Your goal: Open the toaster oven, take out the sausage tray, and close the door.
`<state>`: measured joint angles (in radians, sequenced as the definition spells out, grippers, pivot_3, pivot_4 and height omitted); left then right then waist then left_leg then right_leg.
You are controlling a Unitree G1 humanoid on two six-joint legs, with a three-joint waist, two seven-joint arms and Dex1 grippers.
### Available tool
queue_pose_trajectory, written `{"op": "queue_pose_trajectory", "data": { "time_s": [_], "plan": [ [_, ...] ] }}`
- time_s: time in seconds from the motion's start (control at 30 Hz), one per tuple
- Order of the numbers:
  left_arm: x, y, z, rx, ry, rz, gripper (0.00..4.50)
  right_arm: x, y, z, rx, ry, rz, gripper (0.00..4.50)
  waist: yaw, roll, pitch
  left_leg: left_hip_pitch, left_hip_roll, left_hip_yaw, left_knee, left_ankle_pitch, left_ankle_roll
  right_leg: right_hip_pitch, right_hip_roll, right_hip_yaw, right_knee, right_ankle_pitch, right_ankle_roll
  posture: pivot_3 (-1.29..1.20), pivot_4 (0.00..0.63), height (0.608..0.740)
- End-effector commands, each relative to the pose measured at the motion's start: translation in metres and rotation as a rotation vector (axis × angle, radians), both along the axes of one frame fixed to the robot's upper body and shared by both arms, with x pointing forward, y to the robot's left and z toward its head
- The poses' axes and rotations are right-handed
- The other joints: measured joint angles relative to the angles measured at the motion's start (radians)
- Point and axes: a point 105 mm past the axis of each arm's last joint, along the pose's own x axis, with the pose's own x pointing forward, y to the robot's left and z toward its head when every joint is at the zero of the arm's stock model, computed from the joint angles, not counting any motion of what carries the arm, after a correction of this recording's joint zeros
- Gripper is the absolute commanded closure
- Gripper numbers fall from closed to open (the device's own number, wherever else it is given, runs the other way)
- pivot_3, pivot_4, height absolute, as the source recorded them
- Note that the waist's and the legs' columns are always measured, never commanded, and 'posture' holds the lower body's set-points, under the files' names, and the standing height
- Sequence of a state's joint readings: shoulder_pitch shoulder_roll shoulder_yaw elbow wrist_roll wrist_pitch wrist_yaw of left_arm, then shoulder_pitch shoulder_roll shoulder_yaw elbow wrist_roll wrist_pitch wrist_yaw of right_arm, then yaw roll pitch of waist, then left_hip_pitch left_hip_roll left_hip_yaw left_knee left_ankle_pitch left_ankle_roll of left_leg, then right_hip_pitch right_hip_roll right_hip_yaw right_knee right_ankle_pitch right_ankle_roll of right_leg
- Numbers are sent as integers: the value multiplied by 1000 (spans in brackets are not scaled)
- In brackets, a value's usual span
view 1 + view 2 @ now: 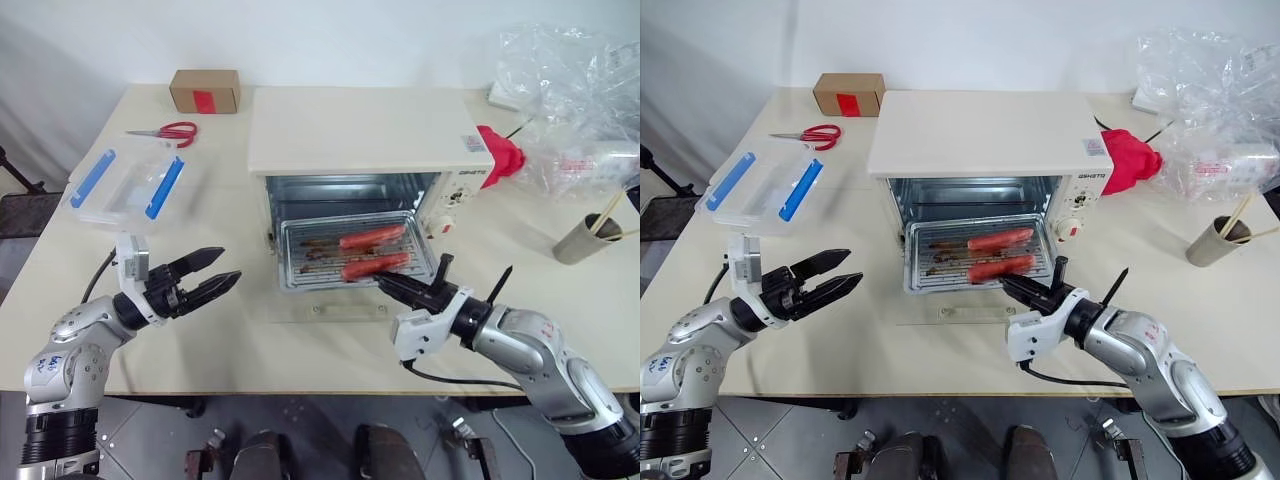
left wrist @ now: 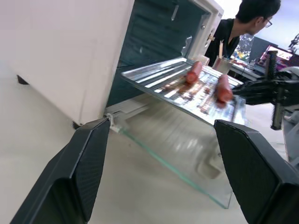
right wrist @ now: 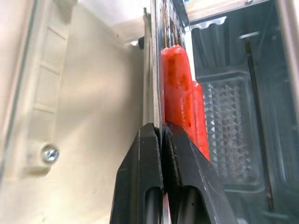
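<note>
We saw the toaster oven [image 1: 370, 135] standing on the table [image 1: 230, 340] with the door [image 1: 330, 308] folded down flat in front of it. The sausage tray [image 1: 355, 255] stuck partway out of the oven's mouth above the lowered glass, carrying two red sausages [image 1: 372, 237].

Our right pincer [image 1: 388, 284] had its fingers pressed together on the tray's near rim, at the corner closest to that arm; in the right wrist view the black fingers [image 3: 180, 158] pinched the thin metal edge, with the sausages just beyond the fingertips.

Our left pincer [image 1: 222, 272] hung with its fingers spread wide and nothing between them. It pointed toward the oven, with the tray and the door's hinge corner ahead of it, well apart from its tips.

Behind the left pincer lay a clear box with blue clips [image 1: 125, 187]; farther back were red scissors [image 1: 170, 131] and a cardboard box [image 1: 205, 90].
</note>
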<state>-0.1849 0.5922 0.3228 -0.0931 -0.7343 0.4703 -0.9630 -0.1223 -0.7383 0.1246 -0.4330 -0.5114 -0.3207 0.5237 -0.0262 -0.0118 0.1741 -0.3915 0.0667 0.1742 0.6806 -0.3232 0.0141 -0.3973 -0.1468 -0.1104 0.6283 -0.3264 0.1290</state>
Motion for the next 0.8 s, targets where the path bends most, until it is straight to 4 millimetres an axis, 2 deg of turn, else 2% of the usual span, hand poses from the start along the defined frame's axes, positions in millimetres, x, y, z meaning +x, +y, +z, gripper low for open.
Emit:
{"op": "queue_pose_trajectory", "data": {
  "time_s": [0.03, 0.23, 0.33, 0.4, 0.47, 0.63, 0.73, 0.8],
  "plan": [
    [-7, -11, 5, -29, 30, -62, 723, -12, -1, 15, 8, -50, 24, 4484, 0, 0, 0, 1, 0, 0, 0, 0, 0, 1, 0, 0, 0, 0, 0, 0, 150, 740],
    [-11, -21, 7, -126, 254, -93, 723, -19, -5, 12, -14, -37, 37, 4484, 0, 0, 0, 1, 0, 0, 0, 0, 0, 1, 0, 1, 0, 0, 0, 0, 150, 740],
    [-6, -25, 17, -262, 453, -108, 723, -23, -6, 9, -34, -10, 78, 4484, 1, -1, 1, 1, 1, -2, 1, 0, 0, 2, 0, 1, 1, 0, 0, 0, 150, 740],
    [-19, -34, 22, -320, 628, -254, 723, -23, -7, 11, -40, -8, 93, 4484, 0, -2, 1, 2, 1, -3, 1, 0, 0, 3, 0, 1, 1, 0, 0, 0, 150, 740],
    [-19, -36, 15, -300, 744, -222, 723, -20, -9, 16, -45, -29, 100, 4484, -3, -2, 1, 2, 2, -4, 1, 0, 0, 3, -1, 1, 1, 0, 0, 0, 150, 740],
    [-13, -53, 10, -361, 852, -161, 723, -20, -8, 19, -63, -33, 159, 4484, -2, -2, 1, 5, 4, -4, 1, 0, 0, 4, -2, 4, 4, 0, 0, 0, 150, 740],
    [-12, -65, 5, -365, 866, -142, 723, -15, -6, 25, -70, -62, 174, 4484, 0, -2, 1, 5, 2, -5, 2, 0, 0, 5, -2, 5, 3, 0, 0, 0, 150, 740],
    [-8, -72, 10, -433, 843, -156, 723, -15, -3, 26, -66, -59, 191, 4484, 1, -2, 1, 4, -1, -5, 2, 0, 0, 6, -1, 5, 2, 0, 0, 0, 150, 740]
  ]
}}
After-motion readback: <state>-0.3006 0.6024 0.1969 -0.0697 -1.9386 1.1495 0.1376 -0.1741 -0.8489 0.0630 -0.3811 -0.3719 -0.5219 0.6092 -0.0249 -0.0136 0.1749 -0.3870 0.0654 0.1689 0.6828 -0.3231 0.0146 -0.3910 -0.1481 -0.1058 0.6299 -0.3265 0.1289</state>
